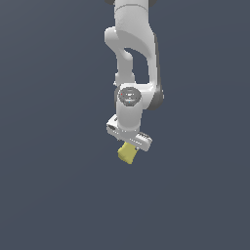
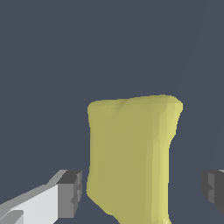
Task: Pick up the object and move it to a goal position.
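Observation:
The object is a small matte yellow lump, a rounded block that sits directly under the white hand in the exterior view. The wrist view shows the object large between the two fingers. My gripper is open and straddles it. One dark pad lies very close to one side of the lump. The other pad stands apart from the opposite side with a visible gap. In the exterior view the gripper points down and its fingertips are mostly hidden by the hand and the lump.
A flat, uniform dark blue-grey surface fills both views. The white arm rises from the gripper to the exterior view's upper edge. No other objects or marker show.

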Motion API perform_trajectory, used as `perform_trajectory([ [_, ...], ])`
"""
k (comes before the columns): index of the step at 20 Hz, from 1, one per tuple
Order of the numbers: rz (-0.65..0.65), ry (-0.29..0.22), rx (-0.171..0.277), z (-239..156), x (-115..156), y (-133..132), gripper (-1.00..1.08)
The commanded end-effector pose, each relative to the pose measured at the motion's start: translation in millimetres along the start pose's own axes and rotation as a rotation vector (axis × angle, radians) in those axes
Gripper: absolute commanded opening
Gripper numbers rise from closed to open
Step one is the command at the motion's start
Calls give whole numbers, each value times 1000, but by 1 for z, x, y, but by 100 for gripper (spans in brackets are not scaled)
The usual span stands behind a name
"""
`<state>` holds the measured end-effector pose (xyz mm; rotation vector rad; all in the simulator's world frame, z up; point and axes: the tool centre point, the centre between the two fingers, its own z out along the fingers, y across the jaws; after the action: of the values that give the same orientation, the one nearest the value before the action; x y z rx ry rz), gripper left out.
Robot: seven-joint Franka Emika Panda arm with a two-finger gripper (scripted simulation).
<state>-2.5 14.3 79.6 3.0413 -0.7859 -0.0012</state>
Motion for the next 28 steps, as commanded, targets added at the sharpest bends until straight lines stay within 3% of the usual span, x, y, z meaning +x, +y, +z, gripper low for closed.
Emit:
perform_trajectory([
  [1, 0, 0, 0, 0, 0, 0, 100],
  [18, 5, 1, 1, 51, 0, 0, 100],
  [19, 5, 1, 1, 51, 0, 0, -100],
  [28, 5, 1, 1, 51, 0, 0, -100],
])
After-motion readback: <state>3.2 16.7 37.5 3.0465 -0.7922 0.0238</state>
